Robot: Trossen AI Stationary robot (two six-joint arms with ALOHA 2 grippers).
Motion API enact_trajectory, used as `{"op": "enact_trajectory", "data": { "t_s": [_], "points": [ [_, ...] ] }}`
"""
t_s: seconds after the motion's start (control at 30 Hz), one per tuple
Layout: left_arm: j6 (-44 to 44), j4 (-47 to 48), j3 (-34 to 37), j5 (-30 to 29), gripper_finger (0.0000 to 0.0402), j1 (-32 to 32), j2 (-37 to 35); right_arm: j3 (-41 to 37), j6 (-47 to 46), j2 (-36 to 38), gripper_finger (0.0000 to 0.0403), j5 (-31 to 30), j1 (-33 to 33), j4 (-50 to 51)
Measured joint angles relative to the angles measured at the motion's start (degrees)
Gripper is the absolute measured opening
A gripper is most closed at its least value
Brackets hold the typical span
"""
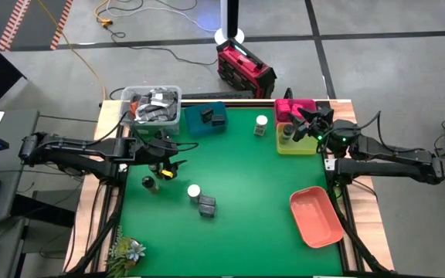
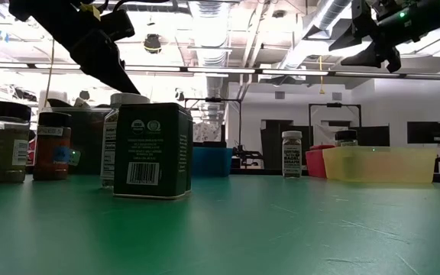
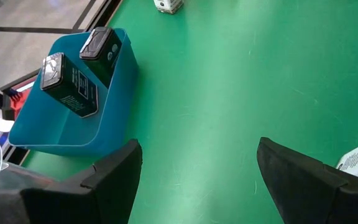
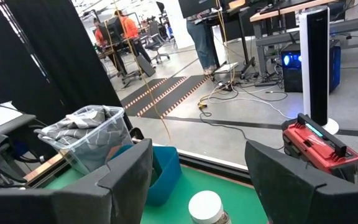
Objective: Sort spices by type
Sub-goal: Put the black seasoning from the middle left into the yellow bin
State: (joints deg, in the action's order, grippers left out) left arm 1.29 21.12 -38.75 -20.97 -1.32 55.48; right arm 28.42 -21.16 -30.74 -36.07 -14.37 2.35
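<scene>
With the left gripper (image 1: pixel 170 164) and the right gripper (image 1: pixel 306 123) both hanging with fingers apart and empty, the dark tin (image 1: pixel 206 205) and white-capped jar (image 1: pixel 194 191) near the lower centre of the high view look light, stiff and smooth, so gripping across their 2 sides seems best.

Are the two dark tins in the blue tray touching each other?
Apart. The left wrist view shows one dark tin and the other dark tin leaning in the blue tray, with a strip of tray visible between them.
</scene>
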Motion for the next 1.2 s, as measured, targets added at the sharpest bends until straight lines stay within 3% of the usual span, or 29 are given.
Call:
{"op": "enact_trajectory", "data": {
  "t_s": [0.33,1.2],
  "points": [
    [0.0,0.0,0.0,0.0,0.0306,0.0,0.0,0.0,0.9,0.0,0.0284,0.0,0.1,0.0],
    [0.0,0.0,0.0,0.0,0.0306,0.0,0.0,0.0,27.5,-0.1,0.0284,0.6,8.9,-12.1]
  ]
}}
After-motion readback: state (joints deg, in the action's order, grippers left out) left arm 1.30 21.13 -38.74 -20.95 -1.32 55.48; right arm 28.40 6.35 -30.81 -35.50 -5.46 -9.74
